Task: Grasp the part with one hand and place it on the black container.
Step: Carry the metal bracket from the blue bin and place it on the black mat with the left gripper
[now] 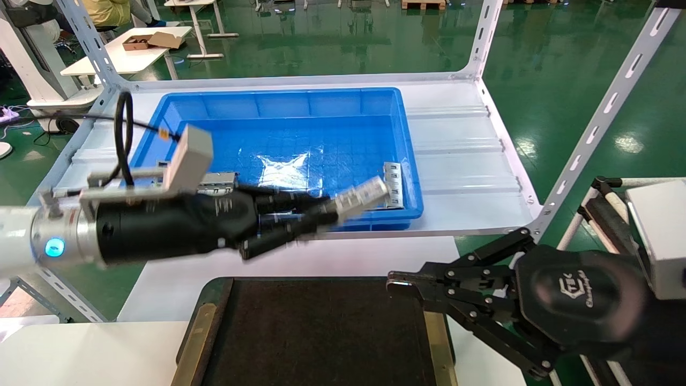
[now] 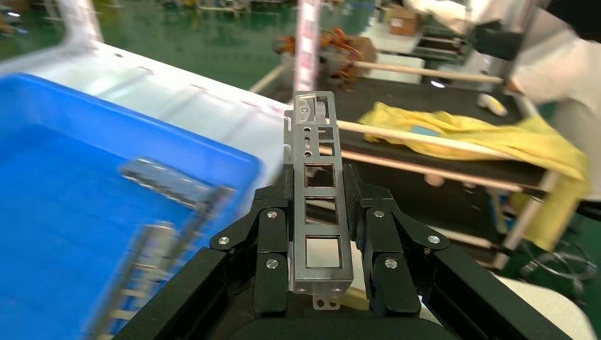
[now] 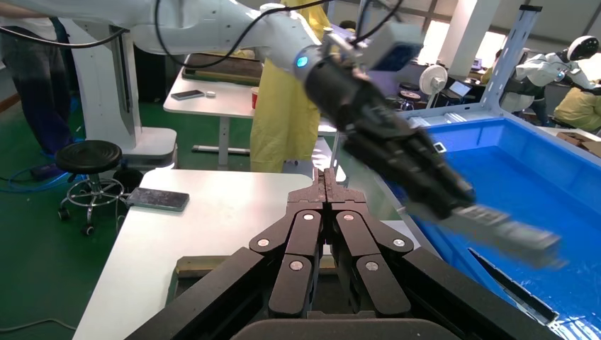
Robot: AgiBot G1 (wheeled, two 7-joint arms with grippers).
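The left gripper (image 1: 316, 212) is closed on the part (image 1: 360, 197), which sits between the two fingers with one end deep near the palm and the other end sticking out past the fingertips. This grip along the long axis keeps the slim bar from turning, and I judge it is chosen so the bar can later be laid flat. In the left wrist view the part (image 2: 317, 205) shows its row of square cutouts, and the fingers (image 2: 273, 248) press on both long edges. In the head view the part is in the middle of the frame, over the near right corner of the blue bin (image 1: 278, 107), so it is lifted from the bin but not yet at the black container (image 1: 321, 332), which lies at the lower centre of the frame with brass strips on its sides. The left arm comes in from the left edge of the frame, almost level, with the wrist box on top and the fingers pointing to the right. More grey parts (image 1: 394, 184) lie in the bin, at its right wall and behind the left wrist. The right gripper (image 1: 399, 283) waits at the lower right of the frame, over the right edge of the container; its fingers (image 3: 322, 188) are pressed together and hold nothing. I judge the next move is to bring the part toward the lower centre and down.
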